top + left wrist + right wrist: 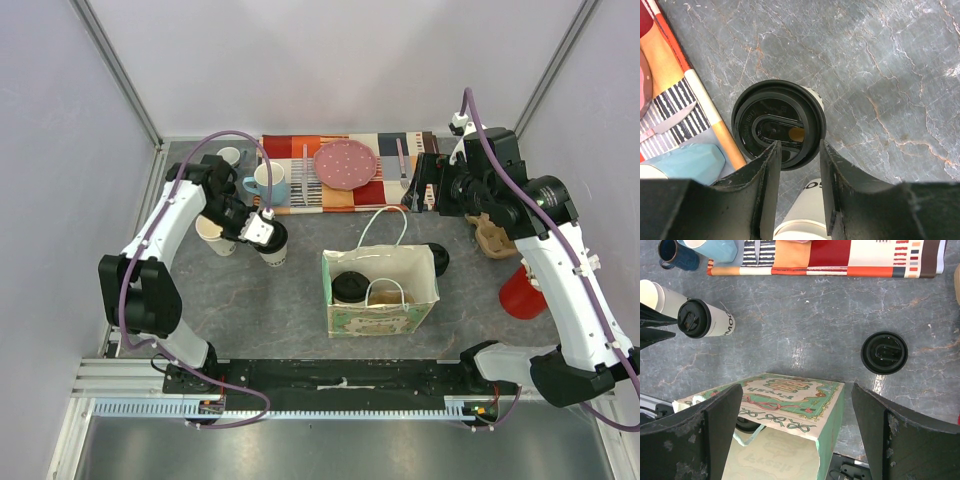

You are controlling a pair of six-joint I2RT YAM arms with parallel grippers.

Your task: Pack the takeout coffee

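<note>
Left of the bag (382, 318), the left hand (258, 230) points down, released, fingers (767, 180) parted just over the lidded cup (275, 250); behind the bag the right hand (428, 188) hangs wide open.

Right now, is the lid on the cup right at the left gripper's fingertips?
On: a black lid caps the cup, seen in both wrist views.

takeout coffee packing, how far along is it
Done: one black-lidded cup appears to stand inside the printed paper bag. In hand: the left claw is open over a second lidded cream paper cup, not gripping it. Left: bag that cup, then lid the open cream paper cup with the loose round black plastic lid and bag it.
</note>
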